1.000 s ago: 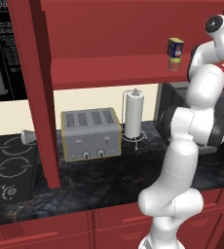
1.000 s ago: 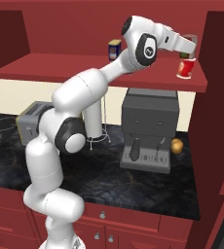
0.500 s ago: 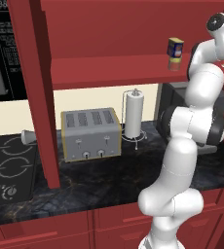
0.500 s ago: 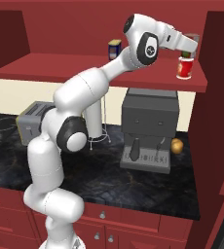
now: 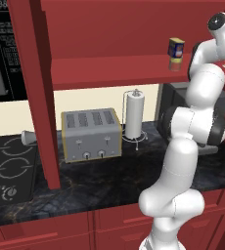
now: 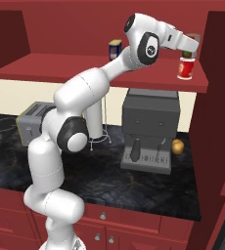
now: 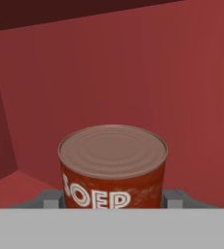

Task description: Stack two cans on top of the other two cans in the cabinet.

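- Claw (image 6: 189, 50) reaches out level over the cabinet (image 6: 85, 73) shelf, above the right end of the coffee machine (image 6: 151, 127), with its jaws clamped on a dark red can (image 7: 112, 170).
- In the hand view the grey fingertips (image 7: 175, 197) sit one on each side of that can, pressed against its wall. The can stands upright between them with its ribbed brownish lid facing up.
- White block letters run across the front of the held can: "OEP" reads plainly. Before them is a curved letter cut off at the can's left edge, so I cannot tell what it is.
- Directly beneath the claw, a bright red can with a white label (image 6: 185, 68) stands upright on the shelf, above the coffee machine's right side. Its label is too small to read.
- The held can hangs right over this red-and-white one. Whether the two touch cannot be told from these angles.
- Farther along the shelf, above and to the left of the coffee machine, a blue can with yellow markings (image 5: 176, 47) sits on top of a dull tan can (image 5: 175, 64). The markings are too blurred to read.
- Behind the held can are the cabinet's plain dark red back and side walls.
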Motion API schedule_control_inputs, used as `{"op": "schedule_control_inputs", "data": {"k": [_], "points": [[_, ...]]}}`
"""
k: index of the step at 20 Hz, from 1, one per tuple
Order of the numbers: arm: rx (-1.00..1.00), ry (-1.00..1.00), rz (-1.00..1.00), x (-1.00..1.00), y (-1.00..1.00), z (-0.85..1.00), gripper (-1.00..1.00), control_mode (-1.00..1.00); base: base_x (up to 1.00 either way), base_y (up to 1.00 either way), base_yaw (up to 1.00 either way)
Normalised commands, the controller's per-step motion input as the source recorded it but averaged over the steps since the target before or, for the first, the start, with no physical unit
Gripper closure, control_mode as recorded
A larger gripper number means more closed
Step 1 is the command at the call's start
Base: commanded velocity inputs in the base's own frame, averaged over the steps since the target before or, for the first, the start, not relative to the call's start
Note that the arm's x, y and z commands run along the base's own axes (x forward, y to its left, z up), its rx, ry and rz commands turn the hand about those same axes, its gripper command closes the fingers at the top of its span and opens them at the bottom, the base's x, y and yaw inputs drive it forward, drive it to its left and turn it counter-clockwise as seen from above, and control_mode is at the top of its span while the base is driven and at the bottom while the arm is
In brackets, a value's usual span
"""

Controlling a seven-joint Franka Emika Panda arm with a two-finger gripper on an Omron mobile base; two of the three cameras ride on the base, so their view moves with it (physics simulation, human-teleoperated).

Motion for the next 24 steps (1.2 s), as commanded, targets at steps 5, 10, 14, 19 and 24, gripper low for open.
{"op": "schedule_control_inputs", "data": {"k": [5, 10, 14, 19, 24], "points": [[0.0, 0.03, 0.0, 0.0, 0.0, 0.0, 1.0, -1.0, 0.0, 0.0, 0.0], [0.0, 0.02, 0.0, 0.0, 0.02, 0.0, 1.0, -1.0, 0.0, 0.0, 0.0], [0.0, 0.01, 0.0, 0.0, 0.14, -0.01, 1.0, -1.0, 0.0, 0.0, 0.0], [0.0, 0.01, 0.0, 0.0, 0.18, -0.02, 1.0, -1.0, 0.0, 0.0, 0.0], [0.0, 0.0, 0.0, 0.0, 0.03, -0.1, 1.0, -1.0, 0.0, 0.0, 0.0]]}}
